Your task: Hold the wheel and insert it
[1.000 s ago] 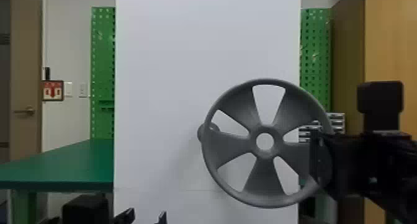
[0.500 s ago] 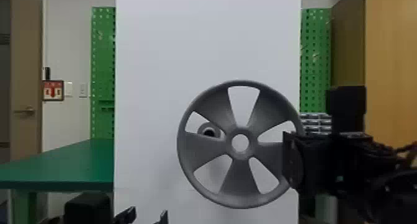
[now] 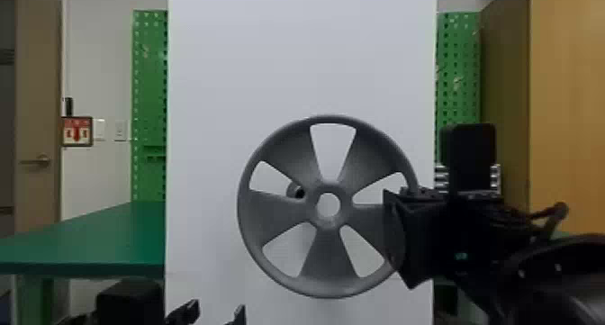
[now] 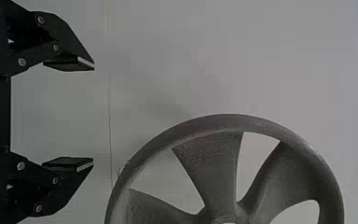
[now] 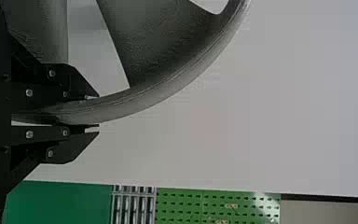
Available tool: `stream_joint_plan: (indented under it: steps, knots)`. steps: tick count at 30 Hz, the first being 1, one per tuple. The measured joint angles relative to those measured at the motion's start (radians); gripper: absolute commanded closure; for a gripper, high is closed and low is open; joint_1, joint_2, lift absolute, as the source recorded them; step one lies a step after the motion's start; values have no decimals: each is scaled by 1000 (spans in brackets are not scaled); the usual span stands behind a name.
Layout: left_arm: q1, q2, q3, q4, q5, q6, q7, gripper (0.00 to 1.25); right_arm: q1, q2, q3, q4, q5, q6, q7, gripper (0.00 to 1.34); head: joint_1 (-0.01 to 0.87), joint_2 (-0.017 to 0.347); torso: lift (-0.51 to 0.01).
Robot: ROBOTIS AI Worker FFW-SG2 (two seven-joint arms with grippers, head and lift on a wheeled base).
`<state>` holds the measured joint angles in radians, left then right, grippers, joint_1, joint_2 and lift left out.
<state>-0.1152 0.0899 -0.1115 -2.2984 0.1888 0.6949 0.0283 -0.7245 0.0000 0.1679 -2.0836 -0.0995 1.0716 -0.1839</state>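
In the head view my right gripper [image 3: 398,238] is at the right side of the grey five-spoked wheel [image 3: 322,261], holding it upright by the rim. The right wrist view has the wheel's rim [image 5: 168,93] clamped between the fingers of my right gripper [image 5: 93,112]. Through an upper left opening of the wheel, a round dark-centred peg [image 3: 295,191] shows on the white panel, left of the wheel's hub hole. My left gripper [image 3: 218,313] stands open at the bottom edge, below and left of the wheel. In the left wrist view, that left gripper [image 4: 93,115] has nothing between its fingers, with the wheel [image 4: 214,172] beyond.
A tall white panel [image 3: 216,99] stands behind the wheel. To its left is a green table [image 3: 90,238]; green pegboards [image 3: 148,76] rise on both sides behind the panel. A wooden cabinet [image 3: 567,99] is at the right.
My right gripper has carried the wheel leftward across the white panel. The peg, at first mostly beyond the wheel's left rim, now shows through an opening nearer the hub. The left gripper has kept still.
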Motion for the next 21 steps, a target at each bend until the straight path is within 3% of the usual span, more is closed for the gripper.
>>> stream_joint_plan:
  steps: [21]
  knots:
    - [-4, 0, -4, 5, 2, 0, 1, 516, -6, 0, 74, 26, -112, -68, -130, 1162, 3, 71, -483]
